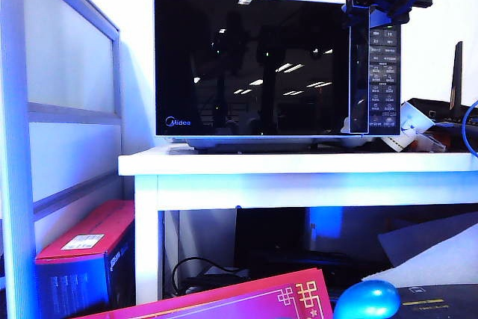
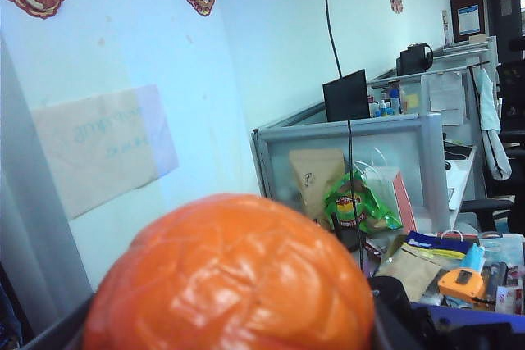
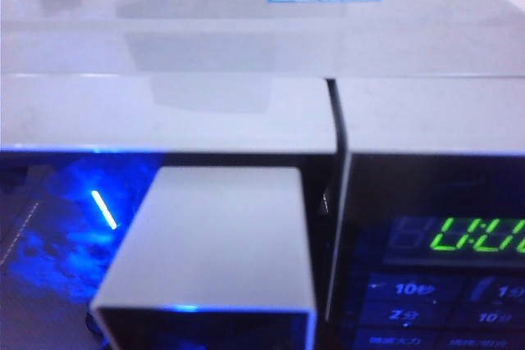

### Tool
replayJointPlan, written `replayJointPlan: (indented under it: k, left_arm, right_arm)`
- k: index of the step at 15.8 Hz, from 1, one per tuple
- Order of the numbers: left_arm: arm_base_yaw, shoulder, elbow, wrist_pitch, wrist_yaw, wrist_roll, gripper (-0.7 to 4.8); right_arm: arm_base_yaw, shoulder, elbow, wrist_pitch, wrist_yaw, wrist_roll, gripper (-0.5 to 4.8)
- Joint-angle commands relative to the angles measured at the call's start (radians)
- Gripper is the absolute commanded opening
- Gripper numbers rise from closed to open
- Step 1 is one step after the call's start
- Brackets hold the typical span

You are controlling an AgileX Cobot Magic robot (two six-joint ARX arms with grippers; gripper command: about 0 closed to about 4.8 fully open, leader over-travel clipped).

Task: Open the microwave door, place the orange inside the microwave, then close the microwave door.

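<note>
The black-fronted microwave stands on a white table, its glossy door flat against the front. My right gripper hangs at the door's upper right corner, over the vertical handle strip. The right wrist view looks down on the grey microwave top, the silver handle and the green display; the fingers themselves are hidden there. The orange fills the lower part of the left wrist view, with my left gripper shut on it and dark fingers at its sides. The left gripper is outside the exterior view.
The white table carries white clutter to the right of the microwave. A shiny blue egg-shaped object, a red box and a pink box lie low in front. A white frame stands at the left.
</note>
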Motion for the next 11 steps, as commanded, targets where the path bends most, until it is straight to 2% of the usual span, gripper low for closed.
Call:
replayJointPlan:
  k: [1,5,9,11]
  left_arm:
    - [0.000,-0.004,0.002,0.007,0.005,-0.003,3.67]
    - [0.000,-0.004,0.002,0.007,0.005,-0.003,3.68]
    - [0.000,-0.004,0.002,0.007,0.004,-0.003,3.67]
    - [0.000,-0.004,0.002,0.006,0.005,-0.003,3.67]
  right_arm:
    - [-0.004,-0.010,0.004,-0.018,0.016,0.003,2.02]
    - [-0.004,-0.073,0.004,-0.146,0.015,0.003,2.02]
    - [-0.003,-0.103,0.004,-0.179,-0.021,0.004,2.03]
    - [-0.003,-0.117,0.004,-0.208,-0.097,0.003,4.00]
